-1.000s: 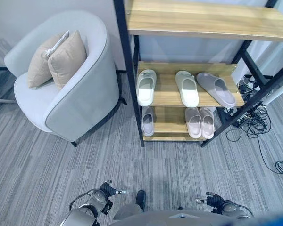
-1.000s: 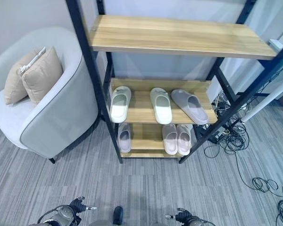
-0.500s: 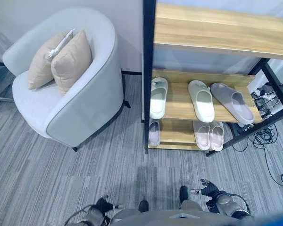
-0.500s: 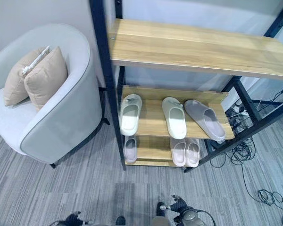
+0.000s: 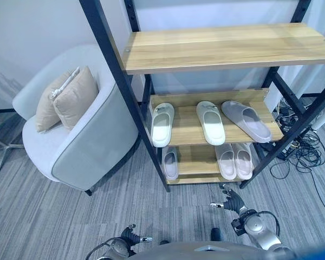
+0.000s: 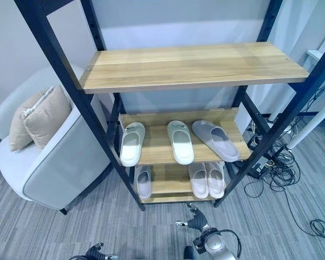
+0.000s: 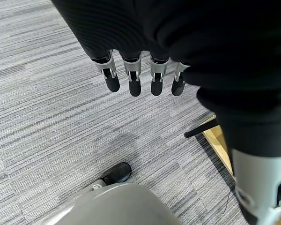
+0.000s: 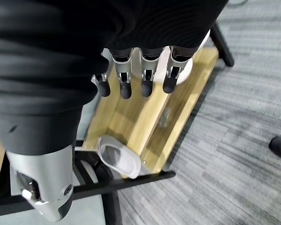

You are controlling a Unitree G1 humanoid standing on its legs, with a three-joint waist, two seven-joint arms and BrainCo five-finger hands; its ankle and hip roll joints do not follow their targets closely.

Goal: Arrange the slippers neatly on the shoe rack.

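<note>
The shoe rack [image 5: 227, 46] has a black frame and wooden shelves. On its middle shelf lie a white slipper [image 5: 162, 124] at the left, a second white slipper [image 5: 211, 118] and a grey slipper [image 5: 247, 120] angled to the right. The bottom shelf holds a lone lilac slipper [image 5: 170, 162] on the left and a pale pink pair [image 5: 234, 160] on the right. My right hand [image 5: 232, 202] hangs low just in front of the rack's foot, its fingers [image 8: 140, 79] straight and empty. My left hand [image 5: 131, 237] hangs over the carpet, fingers [image 7: 131, 79] straight, holding nothing.
A grey round armchair [image 5: 92, 146] with two beige cushions [image 5: 67, 97] stands right beside the rack's left post. Black cables [image 5: 309, 146] lie tangled on the floor at the rack's right. Grey striped carpet [image 5: 54, 216] covers the floor in front.
The camera has shifted, and the rack now sits in the middle of the view. My right hand has come up and forward toward the rack's foot; the slippers lie as before.
</note>
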